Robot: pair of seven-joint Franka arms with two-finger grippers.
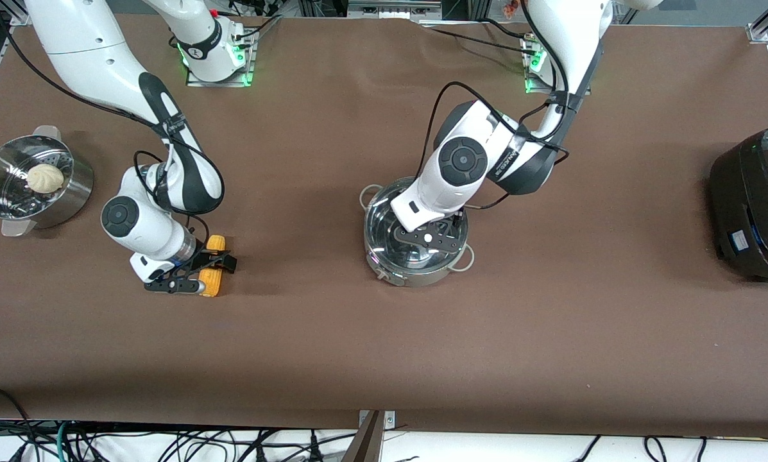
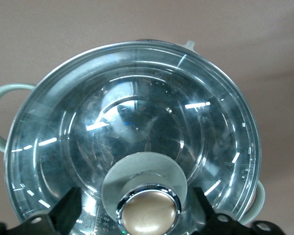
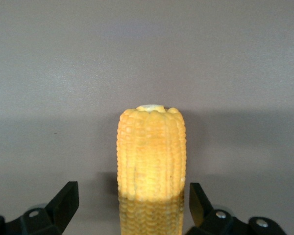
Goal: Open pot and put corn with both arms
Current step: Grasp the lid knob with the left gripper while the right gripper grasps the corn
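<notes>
A brown table carries everything here. At the left arm's end sits a big black rice cooker. At the right arm's end stands a steel steamer bowl with a pale bun inside it.

The pot stands near the middle of the table, shiny steel with small loop handles at its sides, and its glass lid is still on. The left arm reaches down from its base to the pot, and the left gripper sits right over the lid's round metal knob. Its fingers stand on either side of the knob with a gap on each side — spread, not yet pinching it.

The right arm bends down toward the corn, which lies flat on the table well apart from the pot, toward the right arm's end and at about the same nearness to the front camera. The right gripper is low over the cob, its fingers spread wide on both sides of it — the wrist view shows clear space between each finger and the yellow kernels, so the corn is straddled but not squeezed.
</notes>
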